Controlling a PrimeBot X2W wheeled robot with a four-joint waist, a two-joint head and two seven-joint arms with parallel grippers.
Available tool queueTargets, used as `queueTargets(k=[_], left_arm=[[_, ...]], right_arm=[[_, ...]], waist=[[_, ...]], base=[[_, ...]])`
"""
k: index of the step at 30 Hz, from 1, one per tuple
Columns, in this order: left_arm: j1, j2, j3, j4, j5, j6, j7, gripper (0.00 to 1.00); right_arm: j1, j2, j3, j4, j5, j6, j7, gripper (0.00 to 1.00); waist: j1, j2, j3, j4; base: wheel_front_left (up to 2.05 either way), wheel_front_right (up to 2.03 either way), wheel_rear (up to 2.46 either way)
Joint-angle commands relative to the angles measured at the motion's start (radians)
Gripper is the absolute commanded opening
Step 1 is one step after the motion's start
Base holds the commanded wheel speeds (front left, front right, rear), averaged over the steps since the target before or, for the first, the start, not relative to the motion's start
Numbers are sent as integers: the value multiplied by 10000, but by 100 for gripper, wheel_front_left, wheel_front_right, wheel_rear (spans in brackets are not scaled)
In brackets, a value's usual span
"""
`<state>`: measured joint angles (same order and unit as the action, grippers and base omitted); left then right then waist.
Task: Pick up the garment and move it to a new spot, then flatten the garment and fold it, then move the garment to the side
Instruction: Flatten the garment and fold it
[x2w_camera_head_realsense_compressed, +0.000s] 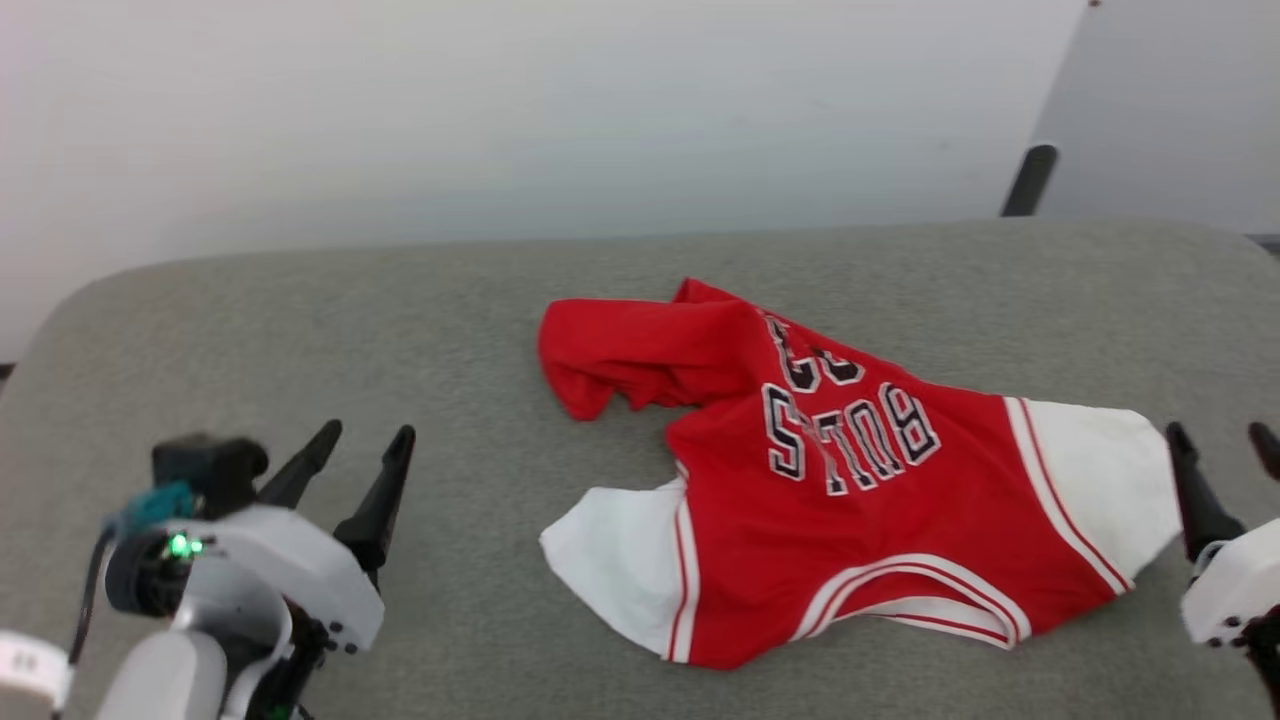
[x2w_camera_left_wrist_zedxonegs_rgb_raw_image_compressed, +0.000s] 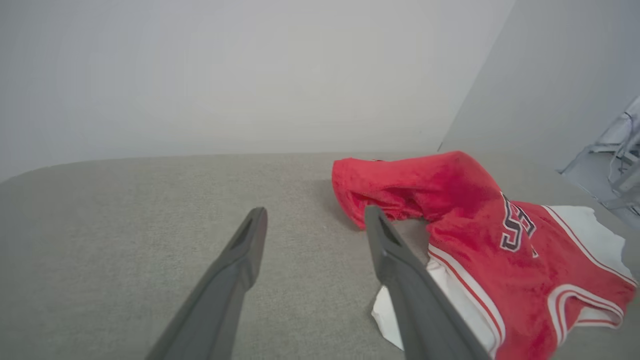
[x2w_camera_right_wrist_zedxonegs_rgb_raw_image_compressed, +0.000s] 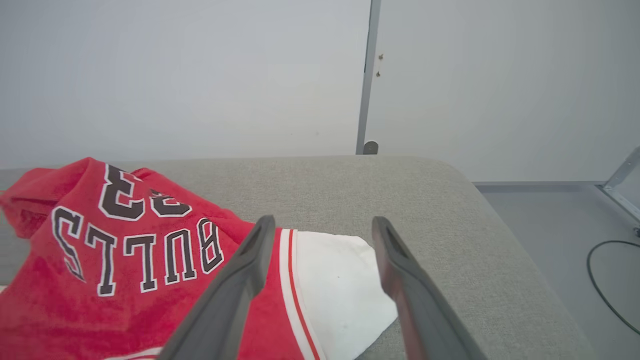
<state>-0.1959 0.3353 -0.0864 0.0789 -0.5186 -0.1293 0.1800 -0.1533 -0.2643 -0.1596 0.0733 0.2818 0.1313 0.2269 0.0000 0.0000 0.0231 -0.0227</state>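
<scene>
The garment (x2w_camera_head_realsense_compressed: 880, 500) is a red jersey with white sleeves and upside-down "BULLS 23" lettering. It lies rumpled on the grey cushioned surface (x2w_camera_head_realsense_compressed: 300, 330), right of centre, its far hem bunched up. My left gripper (x2w_camera_head_realsense_compressed: 365, 440) is open at the lower left, well clear of the cloth, with nothing between its fingers. In the left wrist view the garment (x2w_camera_left_wrist_zedxonegs_rgb_raw_image_compressed: 475, 220) lies to the right of the left gripper (x2w_camera_left_wrist_zedxonegs_rgb_raw_image_compressed: 315, 217). My right gripper (x2w_camera_head_realsense_compressed: 1220, 440) is open at the right edge beside the white sleeve. In the right wrist view the right gripper (x2w_camera_right_wrist_zedxonegs_rgb_raw_image_compressed: 322, 225) hovers over that sleeve (x2w_camera_right_wrist_zedxonegs_rgb_raw_image_compressed: 340, 280).
The grey surface has rounded corners and ends at a pale wall behind. To the right it drops to a grey floor (x2w_camera_right_wrist_zedxonegs_rgb_raw_image_compressed: 550, 220) with a black cable (x2w_camera_right_wrist_zedxonegs_rgb_raw_image_compressed: 600, 280). A dark post (x2w_camera_head_realsense_compressed: 1030, 180) stands behind the far right corner. Bare surface lies left of the garment.
</scene>
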Motion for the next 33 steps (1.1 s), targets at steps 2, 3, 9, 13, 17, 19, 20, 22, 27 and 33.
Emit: queueTargets(k=[2, 3, 9, 13, 17, 19, 20, 22, 27, 33], left_arm=[[-314, 183, -94, -189, -251, 10, 842, 100], [-405, 221, -136, -247, -321, 45, 1155, 100], [-877, 284, -371, -154, -838, 230, 2814, 100], [-1200, 367, -635, 66, -1140, 382, 4099, 100], [-1473, 361, -890, 443, -1370, 588, 5204, 100], [-1613, 386, -1045, 635, -1440, 617, 5660, 100], [-1688, 383, -1083, 772, -1449, 679, 5844, 100], [-1773, 432, -1222, 1082, -1416, 749, 6205, 100], [-2086, 538, -1486, 1923, -1289, 745, 6724, 100], [-2404, 423, -1639, 2895, -1312, 747, 6854, 100]], right_arm=[[246, 253, 124, -320, -107, -10, -189, 100], [335, 314, 175, -450, -171, -10, -313, 100], [699, 750, 270, -787, -74, -10, -831, 100], [850, 985, 359, -658, 68, -10, -1068, 100], [788, 1092, 407, -474, 107, -10, -1229, 100], [708, 1122, 451, -389, 159, -10, -1319, 100], [662, 1135, 453, -348, 173, -10, -1356, 100], [600, 1158, 464, -288, 226, -10, -1423, 100], [448, 1181, 486, -115, 286, -10, -1598, 100], [392, 1302, 526, 77, 262, -10, -1826, 100]], waist=[[0, 0, -8, -440], [0, 0, 4, -515], [0, 0, 146, -889], [0, 0, 314, -1177], [0, 0, 510, -1426], [0, 0, 616, -1528], [0, 0, 673, -1575], [0, 0, 776, -1656], [0, 0, 1019, -1796], [0, 0, 1205, -1890]], base=[[0, 0, 0], [0, 0, 0], [0, 0, 0], [0, 0, 0], [0, 0, 0], [0, 0, 0], [0, 0, 0], [0, 0, 0], [0, 0, 0], [0, 0, 0]])
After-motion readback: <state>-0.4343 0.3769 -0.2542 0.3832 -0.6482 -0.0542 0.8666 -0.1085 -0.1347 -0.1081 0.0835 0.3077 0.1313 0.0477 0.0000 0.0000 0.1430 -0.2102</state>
